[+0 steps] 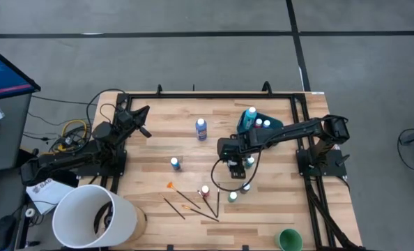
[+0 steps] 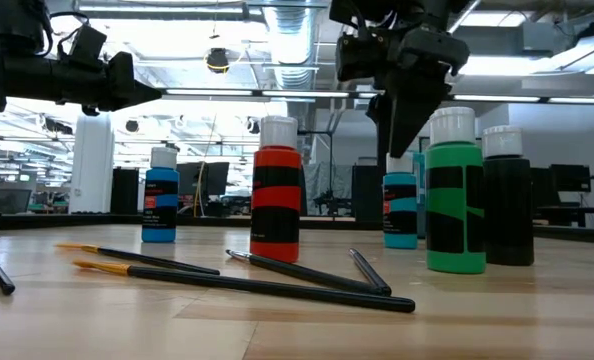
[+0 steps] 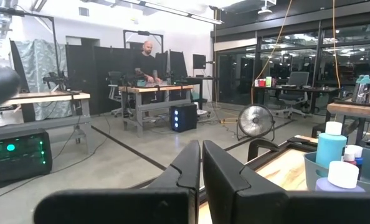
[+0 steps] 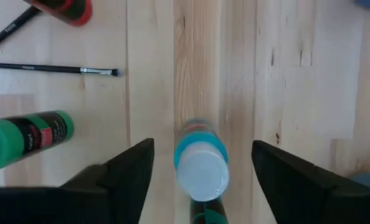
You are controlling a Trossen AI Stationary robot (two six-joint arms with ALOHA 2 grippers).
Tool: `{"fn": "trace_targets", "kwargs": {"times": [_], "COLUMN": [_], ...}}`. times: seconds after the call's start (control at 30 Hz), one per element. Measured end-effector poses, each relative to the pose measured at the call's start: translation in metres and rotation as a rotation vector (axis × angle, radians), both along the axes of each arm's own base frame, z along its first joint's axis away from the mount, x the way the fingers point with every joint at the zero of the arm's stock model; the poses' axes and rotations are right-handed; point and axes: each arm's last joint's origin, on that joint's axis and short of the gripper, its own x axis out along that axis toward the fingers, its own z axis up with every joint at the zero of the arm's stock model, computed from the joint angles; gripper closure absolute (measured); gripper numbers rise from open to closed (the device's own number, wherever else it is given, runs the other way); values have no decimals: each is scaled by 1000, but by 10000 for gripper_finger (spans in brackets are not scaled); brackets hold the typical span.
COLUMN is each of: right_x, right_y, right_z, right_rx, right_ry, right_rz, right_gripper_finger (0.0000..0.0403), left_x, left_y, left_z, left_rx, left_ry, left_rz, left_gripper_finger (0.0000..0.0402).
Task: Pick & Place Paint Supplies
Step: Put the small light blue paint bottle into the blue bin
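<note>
My right gripper [image 1: 233,166] hangs open over the middle of the table, fingers pointing down. A small teal bottle with a white cap [image 4: 200,165] stands upright between the two fingers, touching neither. In the low view this gripper [image 2: 407,115] hovers just above that bottle [image 2: 400,210]. A green bottle [image 4: 29,137], a red one [image 2: 275,190] and a dark one [image 2: 507,200] stand close by. Several thin brushes [image 1: 193,204] lie flat near the near edge. My left gripper [image 3: 200,165] is shut and raised at the far-left corner [image 1: 139,115].
A teal tub [image 1: 252,122] holding more bottles sits behind the right gripper. A tall blue bottle [image 1: 201,128] and a small blue one [image 1: 175,164] stand mid-table. A big white bucket [image 1: 95,216] fills the near-left corner, and a green cup [image 1: 288,240] sits near-right.
</note>
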Motion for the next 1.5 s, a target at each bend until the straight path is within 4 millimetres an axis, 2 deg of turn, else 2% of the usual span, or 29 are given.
{"fn": "trace_targets", "kwargs": {"times": [0.23,0.67,0.8,1.13,1.3,1.5], "right_x": [-3,-2,-2,-1,-2,-2], "right_y": [0,1,1,1,1,1], "right_z": [-3,-2,-2,-4,-9,-9], "right_rx": [2,3,3,4,5,2], "right_ry": [28,19,18,-6,-4,1], "right_rz": [-15,-12,-11,-6,-11,-3], "right_gripper_finger": [190,244,242,196,199,221], "left_x": [0,0,0,0,0,0], "left_y": [0,0,0,0,0,0], "left_z": [0,0,0,0,0,0], "left_rx": [0,0,0,-1,0,0], "left_ry": [0,0,0,0,0,-1], "left_rz": [-2,-3,-3,2,1,1], "left_gripper_finger": [394,394,394,394,394,394]}}
